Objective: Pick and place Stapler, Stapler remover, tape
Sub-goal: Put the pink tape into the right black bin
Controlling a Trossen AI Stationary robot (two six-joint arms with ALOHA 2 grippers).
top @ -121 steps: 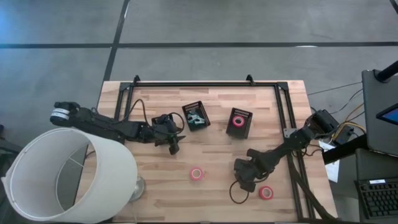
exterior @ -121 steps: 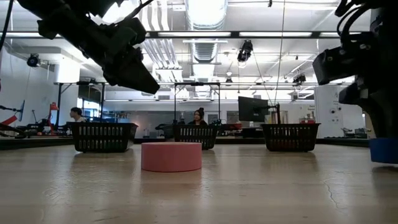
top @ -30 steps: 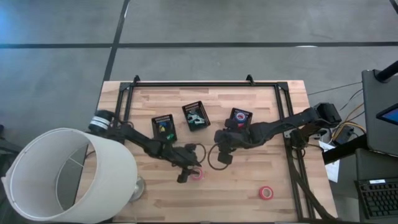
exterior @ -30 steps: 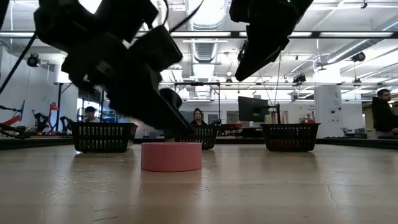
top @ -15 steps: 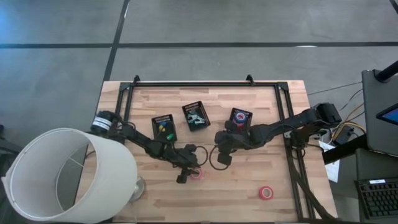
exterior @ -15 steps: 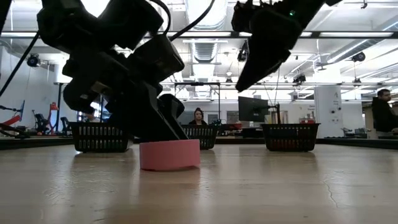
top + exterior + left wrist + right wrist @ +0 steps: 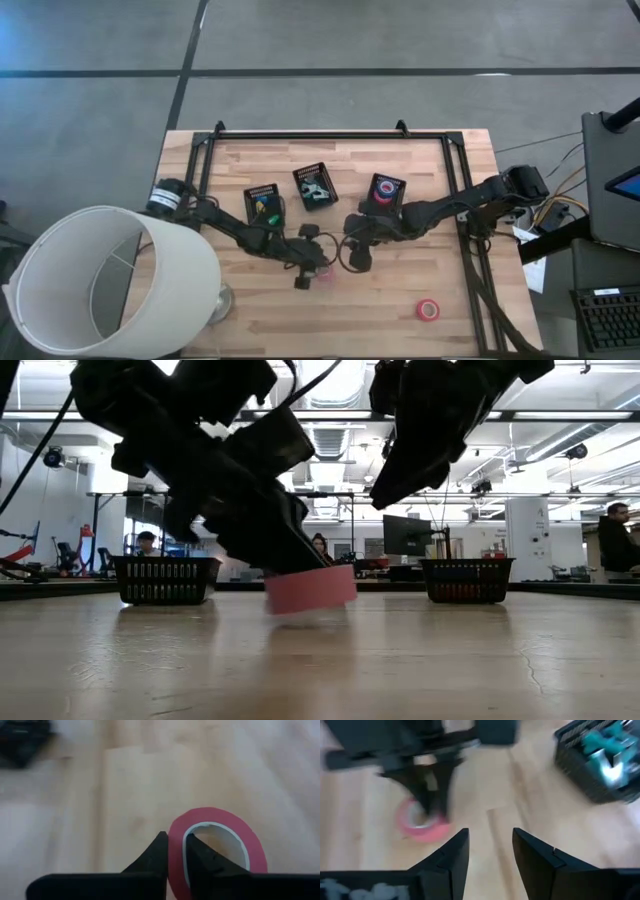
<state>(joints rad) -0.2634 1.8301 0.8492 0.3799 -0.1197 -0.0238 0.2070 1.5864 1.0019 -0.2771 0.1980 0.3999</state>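
Between my left gripper (image 7: 175,851) fingers: pink tape (image 7: 216,851) wall pinched, tilted off table (image 7: 400,300) | right gripper (image 7: 490,851) spread, empty | risk: thin rim grip slips, roll drops

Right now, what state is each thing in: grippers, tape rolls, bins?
Left gripper: shut on the wall of a pink roll, one finger inside the ring.
That pink roll: lifted, tilted, off the table.
Right gripper: open, empty, beside the left gripper.
Second pink roll: flat on the table, untouched.
Left bin: holds small items.
Middle bin: holds teal items.
Right bin: holds a blue roll on pink.
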